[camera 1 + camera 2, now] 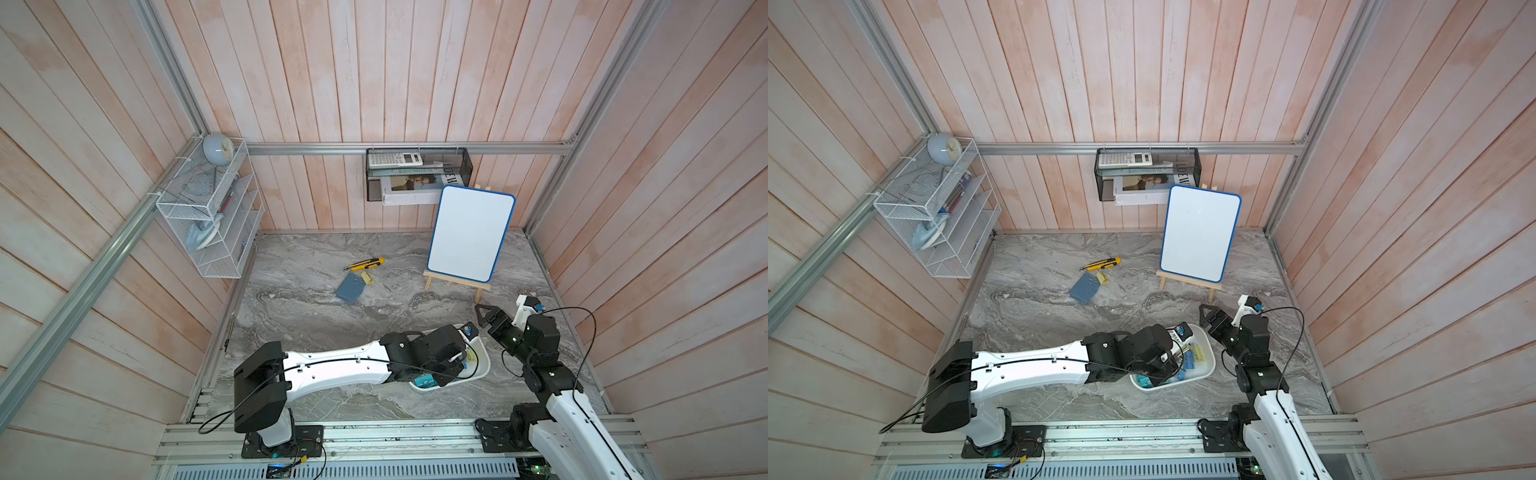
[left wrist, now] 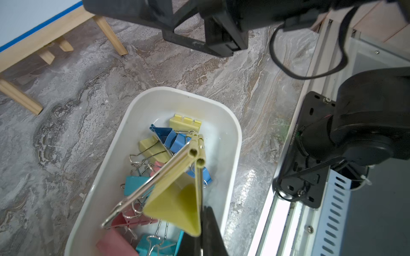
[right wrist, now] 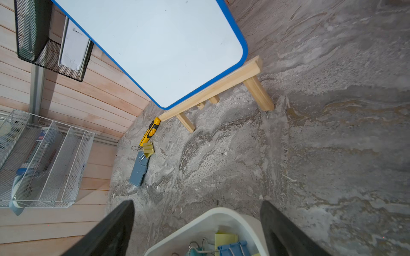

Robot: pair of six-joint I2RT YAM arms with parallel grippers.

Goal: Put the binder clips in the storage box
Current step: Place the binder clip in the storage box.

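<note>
Holding a yellow clip (image 2: 177, 208) pinched by one edge, our left claw (image 2: 200, 223) hangs over the white box (image 2: 235, 124), where other binder clips (image 2: 170, 139) lie heaped. We judge the step to be the release. We should lower the clip inside the walls before opening, so that its springy handles cannot bounce it out. Our right claw (image 1: 487, 316) stands wide and empty just beside the box's far end. Farther off, one loose clip (image 1: 367, 277) lies on the grey marbled table (image 1: 299, 324), between the knife (image 1: 365, 263) and the pad (image 1: 349, 287). Beyond stand a whiteboard (image 1: 469, 232) and plank walls (image 1: 332, 83).
</note>
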